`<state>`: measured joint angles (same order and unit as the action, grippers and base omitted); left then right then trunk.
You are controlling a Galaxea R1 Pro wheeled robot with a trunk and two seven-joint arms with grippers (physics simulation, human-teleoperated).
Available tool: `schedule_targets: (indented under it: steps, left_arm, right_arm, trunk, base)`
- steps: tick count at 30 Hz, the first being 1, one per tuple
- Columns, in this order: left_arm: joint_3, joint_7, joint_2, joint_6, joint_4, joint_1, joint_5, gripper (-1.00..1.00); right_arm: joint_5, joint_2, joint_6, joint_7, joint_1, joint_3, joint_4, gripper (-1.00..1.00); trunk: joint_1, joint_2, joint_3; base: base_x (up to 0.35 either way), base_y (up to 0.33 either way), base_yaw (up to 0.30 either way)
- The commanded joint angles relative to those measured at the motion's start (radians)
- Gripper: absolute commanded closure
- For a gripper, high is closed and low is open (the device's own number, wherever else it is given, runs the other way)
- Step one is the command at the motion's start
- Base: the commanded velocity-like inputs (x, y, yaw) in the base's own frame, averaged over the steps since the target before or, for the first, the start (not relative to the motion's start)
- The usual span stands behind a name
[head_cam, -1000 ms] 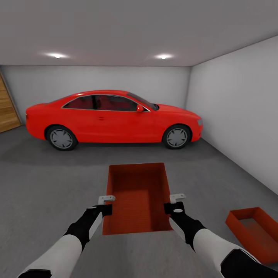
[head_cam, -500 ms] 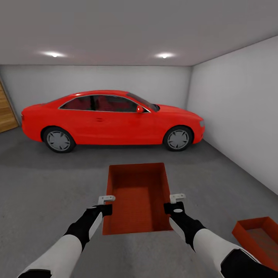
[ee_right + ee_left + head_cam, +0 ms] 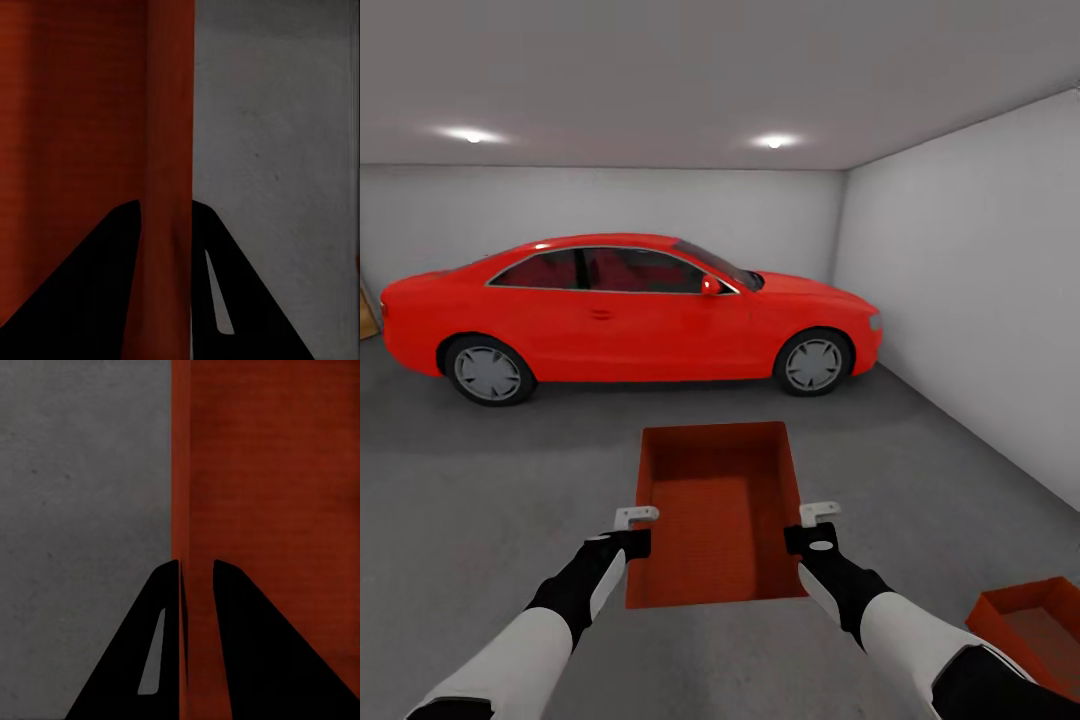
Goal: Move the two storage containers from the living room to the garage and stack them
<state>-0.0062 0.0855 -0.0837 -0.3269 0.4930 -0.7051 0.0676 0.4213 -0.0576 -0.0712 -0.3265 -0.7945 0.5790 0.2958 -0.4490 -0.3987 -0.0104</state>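
From the head view I am in the garage, with the red car (image 3: 625, 310) across the back and the white wall (image 3: 970, 280) on my right side. I carry one storage container (image 3: 718, 510) in front of me with both arms, above the grey floor (image 3: 470, 480). My left gripper (image 3: 632, 530) is on its left long wall and my right gripper (image 3: 812, 525) is on its right long wall, both near the end closest to me. The second storage container (image 3: 1032, 628) rests on the floor to my right, near the lower corner of the picture and partly cut off by the edge.

In the left wrist view, my left gripper (image 3: 196, 574) has its two dark fingers closed on the thin orange wall, one finger each side, with the ribbed base beyond it.

In the right wrist view, my right gripper (image 3: 166, 214) clamps the opposite wall in the same way.

I judge that the carrying step is almost done and the stacking step is next. For this I must turn to the right until the second container is before me, align the carried one over it, lower it, and only then release both grips.
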Motion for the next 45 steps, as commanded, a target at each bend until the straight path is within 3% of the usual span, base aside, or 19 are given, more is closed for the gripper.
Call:
schedule_targets:
  steps: [1,45]
  left_arm:
    - [-0.019,0.011,-0.001,-0.006,0.001,0.001,0.005,1.0]
    - [-0.018,0.011,-0.001,-0.006,0.002,0.001,0.005,1.0]
  right_arm:
    - [-0.003,-0.001,-0.007,-0.008,-0.002,0.004,0.002,1.0]
    - [-0.003,-0.001,-0.007,-0.008,-0.002,0.004,0.002,1.0]
  trunk:
    - [-0.001,-0.001,-0.001]
    - [-0.001,-0.001,-0.001]
  base:
    - [0.321,0.0,-0.239]
    - [0.321,0.0,-0.249]
